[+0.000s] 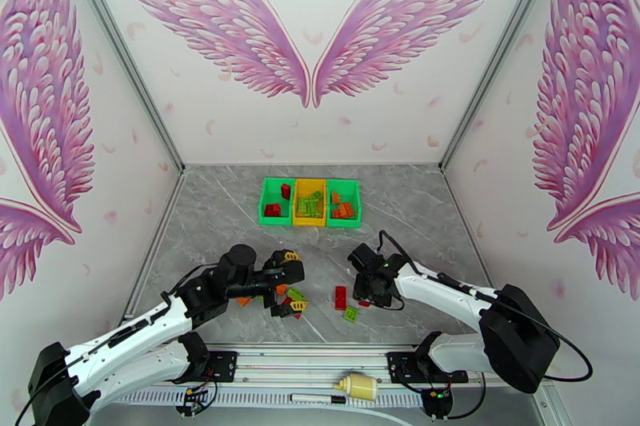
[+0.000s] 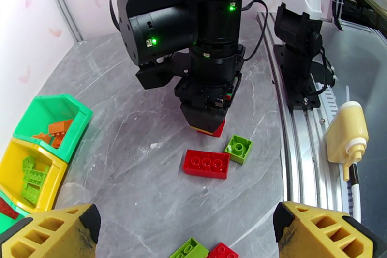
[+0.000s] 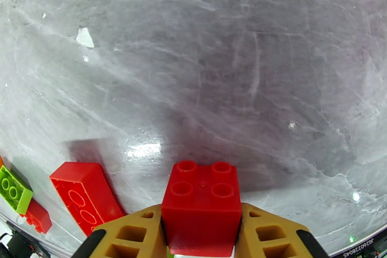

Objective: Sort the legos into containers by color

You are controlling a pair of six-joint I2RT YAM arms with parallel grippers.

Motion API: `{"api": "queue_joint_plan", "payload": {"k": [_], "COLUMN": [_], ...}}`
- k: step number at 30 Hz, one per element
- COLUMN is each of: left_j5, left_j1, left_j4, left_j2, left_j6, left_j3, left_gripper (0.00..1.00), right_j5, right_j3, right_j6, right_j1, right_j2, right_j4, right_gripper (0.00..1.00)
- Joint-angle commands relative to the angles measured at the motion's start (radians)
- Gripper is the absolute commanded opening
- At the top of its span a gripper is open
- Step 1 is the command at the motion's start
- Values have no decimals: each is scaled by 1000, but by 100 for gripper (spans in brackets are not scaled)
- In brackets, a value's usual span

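Three containers in a row at the far side of the table (image 1: 224,212): left green bin (image 1: 274,201) with red bricks, yellow bin (image 1: 310,201) with lime, right green bin (image 1: 345,202) with orange. Pinched in the narrowly parted right gripper (image 3: 202,235), down at the tabletop: one square red brick (image 3: 201,191), glossy, four studs. Close by, one long red brick (image 2: 206,163) and one square lime brick (image 2: 238,148). Left gripper (image 2: 186,225) spread wide, empty.
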Motion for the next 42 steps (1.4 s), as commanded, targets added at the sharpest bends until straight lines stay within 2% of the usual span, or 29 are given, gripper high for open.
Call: {"api": "queue_joint_plan", "payload": {"k": [1, 9, 15, 20, 29, 35, 42], "left_j5": [-59, -109, -172, -278, -435, -455, -402], "left_j1": [9, 43, 67, 86, 114, 161, 207], "left_j4": [35, -40, -122, -148, -43, 51, 36], "left_j2": [-50, -149, -249, -340, -358, -352, -349], "left_j6": [-41, -50, -56, -84, -178, -262, -257], "left_j3": [-24, -6, -19, -43, -90, -154, -161], "left_gripper": [99, 99, 99, 99, 99, 99, 99], "right_j5": [25, 41, 37, 26, 46, 118, 206], "right_j3": [80, 276, 494, 681, 1052, 1281, 1456], "right_j6": [-69, -168, -264, -324, -426, -443, -446], "right_j1": [10, 21, 49, 74, 80, 71, 58], "right_j2": [16, 70, 224, 368, 639, 824, 984], "right_j4": [-5, 14, 21, 68, 106, 132, 199], "right_gripper": [36, 35, 35, 35, 35, 35, 35]}}
